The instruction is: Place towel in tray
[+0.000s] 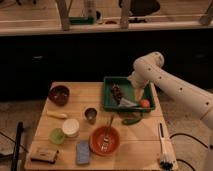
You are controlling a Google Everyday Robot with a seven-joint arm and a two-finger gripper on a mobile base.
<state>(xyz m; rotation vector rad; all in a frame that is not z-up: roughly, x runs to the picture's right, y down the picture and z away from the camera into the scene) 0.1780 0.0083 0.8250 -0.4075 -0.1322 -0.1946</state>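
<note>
Inspection from the remote station, all positions referred to the green tray (111,105).

1. The tray sits at the far right part of the wooden table (145,137).
2. The gripper (134,94) is over the tray, toward its right half, at the end of the white arm (172,89), which reaches in from the tray's right. I cannot tell whether it is gripping or has let go; its end is lost against the tray's contents.
3. The towel (127,102), a pale grey crumpled piece, lies inside the tray near the front wall, below the gripper. I cannot tell whether the two touch.
4. Also in the tray: a dark object (117,92) left of the towel, and an orange round item (145,103) at the front right corner.
5. Just in front of the tray lies a green oblong item (131,120).
6. Left of the tray stands a dark red bowl (59,94); front-left of it, a small metal cup (90,115).
7. Well in front of the tray: an orange bowl (105,140) with a utensil in it and a blue sponge (83,152).
8. Front-right of the tray lies a brush (163,146).
</note>
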